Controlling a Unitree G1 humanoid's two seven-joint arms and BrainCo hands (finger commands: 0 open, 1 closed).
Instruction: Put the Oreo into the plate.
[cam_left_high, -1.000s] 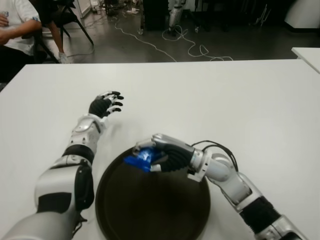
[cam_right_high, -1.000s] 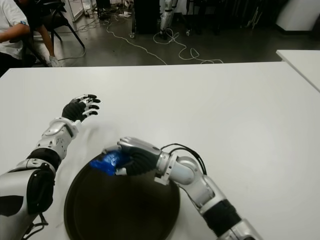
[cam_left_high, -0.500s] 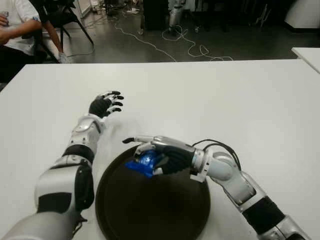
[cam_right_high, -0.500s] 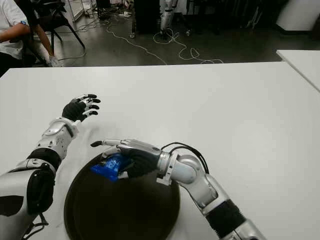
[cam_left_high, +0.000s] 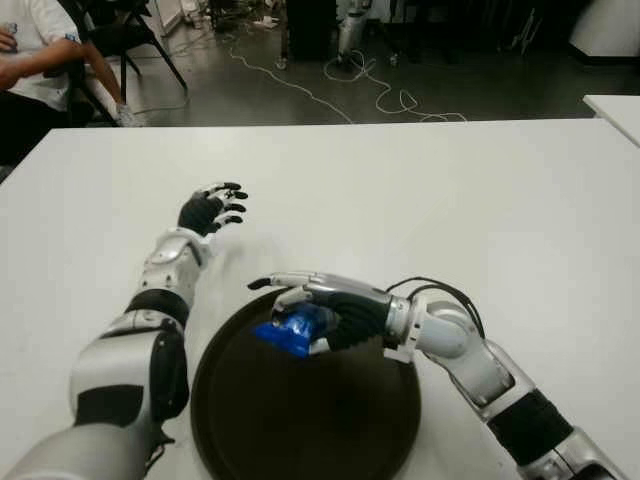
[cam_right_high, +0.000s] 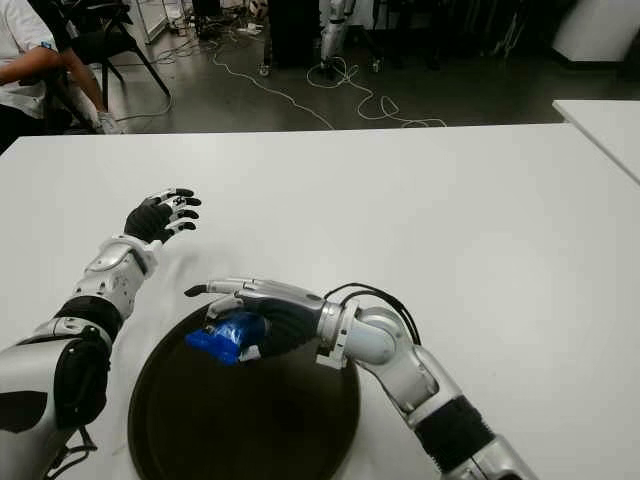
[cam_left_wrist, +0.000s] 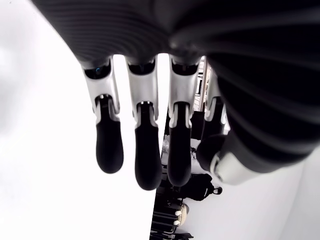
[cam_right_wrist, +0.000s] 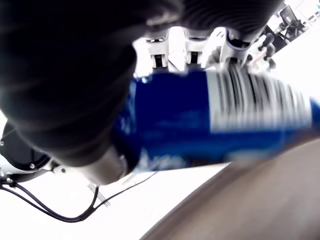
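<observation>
My left hand (cam_left_high: 210, 210) sits out at ten o'clock from the plate (cam_left_high: 300, 420), fingers spread and holding nothing, over the white table (cam_left_high: 480, 190). At the plate's twelve o'clock edge, my right hand (cam_left_high: 320, 308) has the blue Oreo pack (cam_left_high: 285, 333) under its palm, just above the dark surface near the rim. The index finger is stretched out while the thumb and lower fingers seem to pinch the pack, so I read it as a loosening grasp.

My worry is the rim: the pack hangs close to it, so letting go here could leave it propped on the edge or sliding onto the table.

Compared with a second ago, the hand has uncurled and the pack has dropped lower and farther inside the plate.
</observation>
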